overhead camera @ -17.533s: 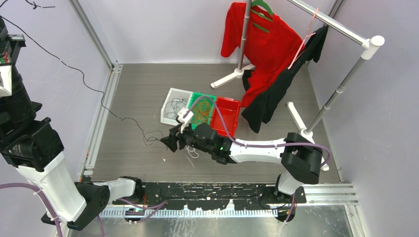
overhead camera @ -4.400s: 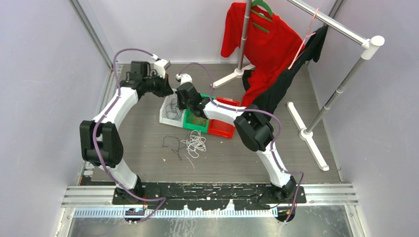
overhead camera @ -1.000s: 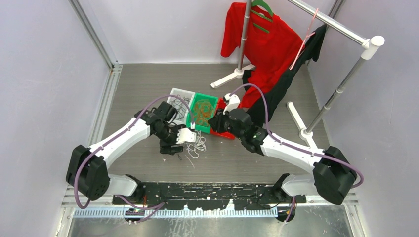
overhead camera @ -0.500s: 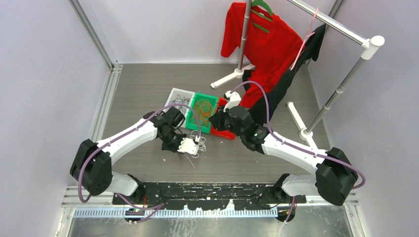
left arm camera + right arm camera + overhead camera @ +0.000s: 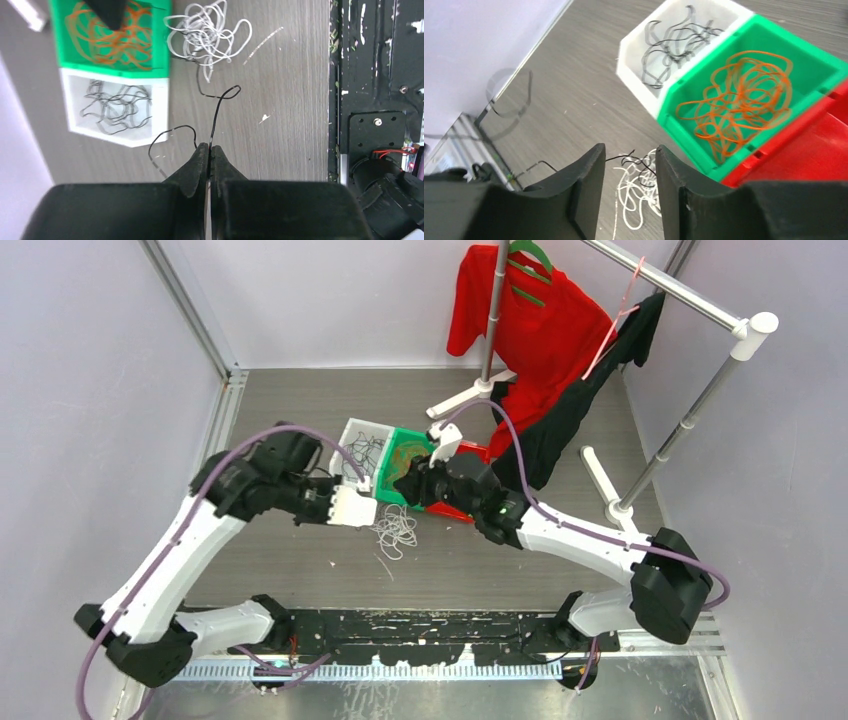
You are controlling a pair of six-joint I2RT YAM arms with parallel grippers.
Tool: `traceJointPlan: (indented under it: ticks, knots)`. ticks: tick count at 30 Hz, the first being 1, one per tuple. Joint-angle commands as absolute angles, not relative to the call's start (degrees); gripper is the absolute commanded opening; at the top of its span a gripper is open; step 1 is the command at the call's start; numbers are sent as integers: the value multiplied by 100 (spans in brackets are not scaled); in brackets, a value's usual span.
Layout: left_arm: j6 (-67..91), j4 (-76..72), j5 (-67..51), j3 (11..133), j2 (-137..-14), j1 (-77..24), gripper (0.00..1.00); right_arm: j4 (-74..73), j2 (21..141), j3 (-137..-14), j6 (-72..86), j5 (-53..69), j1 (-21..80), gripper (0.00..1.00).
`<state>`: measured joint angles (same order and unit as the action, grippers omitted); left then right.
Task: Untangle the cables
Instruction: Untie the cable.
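My left gripper (image 5: 209,150) is shut on a thin black cable (image 5: 216,114), which loops up and runs into a tangle of white cables (image 5: 207,35) on the floor. In the top view the left gripper (image 5: 362,512) hangs just left of that white tangle (image 5: 393,530). My right gripper (image 5: 630,160) is open and holds nothing. It hovers above the white tangle (image 5: 639,195), where a black cable end (image 5: 640,162) crosses it. In the top view the right gripper (image 5: 403,485) sits by the green bin's near edge.
Three bins stand in a row: a white bin (image 5: 347,435) with black cables (image 5: 674,45), a green bin (image 5: 769,30) with orange cables (image 5: 734,105), and a red bin (image 5: 819,150). A clothes rack base (image 5: 610,490) with a red shirt (image 5: 520,320) stands at the back right.
The left gripper closed on the black cable by the white tangle, then lifted and drew back left. The right gripper shifted left toward the green bin and its jaws widened.
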<state>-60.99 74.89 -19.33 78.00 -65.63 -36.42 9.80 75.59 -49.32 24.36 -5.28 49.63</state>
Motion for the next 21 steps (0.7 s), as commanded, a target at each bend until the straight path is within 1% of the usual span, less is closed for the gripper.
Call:
traceJointPlan:
  ticks: [1, 3, 6, 9, 12, 21]
  knots:
    - [-5654, 8346, -2128, 8575, -6289, -3660, 0, 1766, 7592, -5203, 1870, -10, 5254, 50]
    - [-5751, 8268, -2153, 8792, -6139, -3660, 0, 1973, 7603, -5163, 1791, 175, 5288, 56]
    - [-5483, 7357, -1905, 8710, -5775, -3659, 0, 2375, 7616, -5064, 1723, 420, 5333, 60]
    - [-5216, 6412, -1468, 8627, -5623, -3665, 0, 2698, 7613, -4929, 1658, 656, 5392, 61]
    - [-4998, 5809, -1222, 8764, -5629, -3665, 0, 2687, 7555, -4865, 1517, 582, 5430, 61]
    - [-4154, 4302, -1552, 9156, -5523, -3664, 0, 2942, 6822, -4387, 1023, 271, 5425, 62]
